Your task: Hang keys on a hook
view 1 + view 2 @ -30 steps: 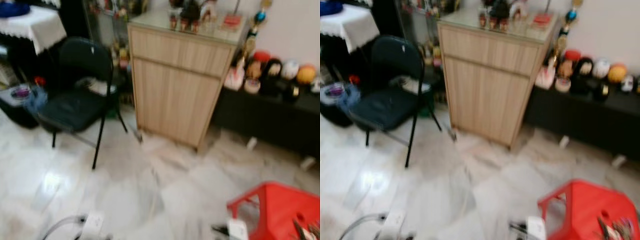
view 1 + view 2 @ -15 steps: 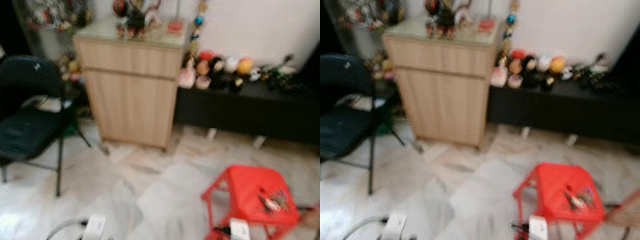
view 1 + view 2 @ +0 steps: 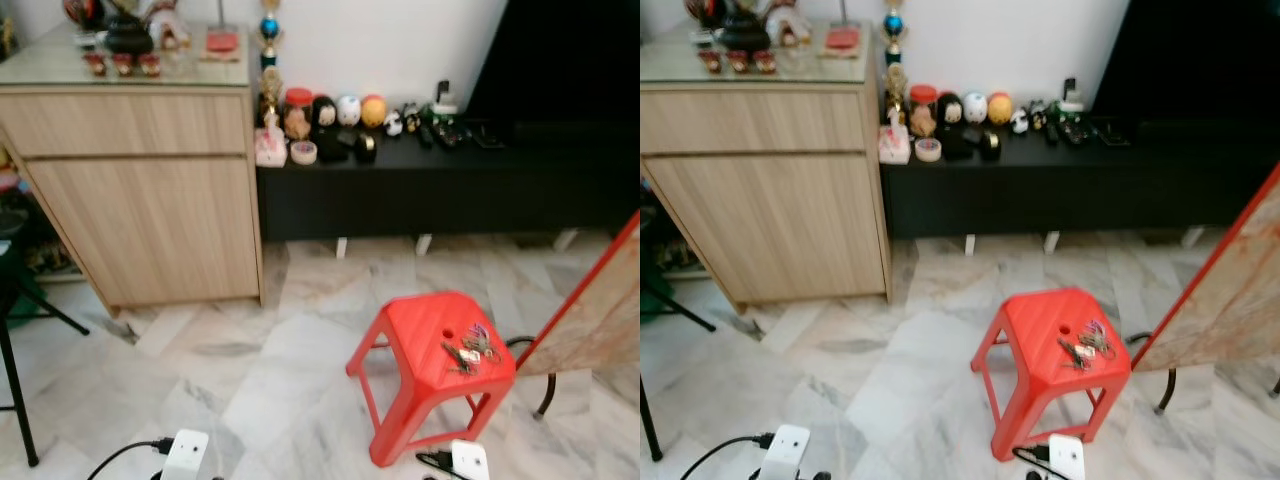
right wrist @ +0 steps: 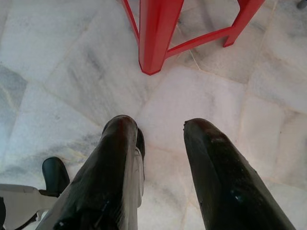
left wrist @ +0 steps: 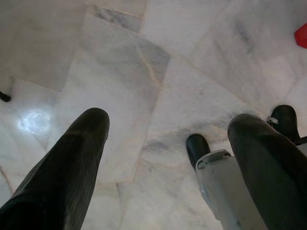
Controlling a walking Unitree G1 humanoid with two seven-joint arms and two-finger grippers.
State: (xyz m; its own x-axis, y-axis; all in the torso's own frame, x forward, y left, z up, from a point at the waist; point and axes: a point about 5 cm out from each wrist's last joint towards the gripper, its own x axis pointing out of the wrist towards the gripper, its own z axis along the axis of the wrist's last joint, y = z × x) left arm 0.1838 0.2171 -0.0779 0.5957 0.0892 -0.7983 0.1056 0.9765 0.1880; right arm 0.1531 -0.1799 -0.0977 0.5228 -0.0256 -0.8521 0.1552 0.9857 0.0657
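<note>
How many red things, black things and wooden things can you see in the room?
Red: 1, the stool with the keys lying on top.
Black: 3, the long low shelf by the wall, the screen above it and the chair at the left edge.
Wooden: 1, the cabinet.
Total: 5 big things. The little toys on the shelf are too small to sort by colour.

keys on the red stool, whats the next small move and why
Probably step closer to the red stool and bring the right gripper up toward the keys. They lie loose on its seat, while both grippers, the left gripper too, hang open and empty low over the marble floor.
</note>
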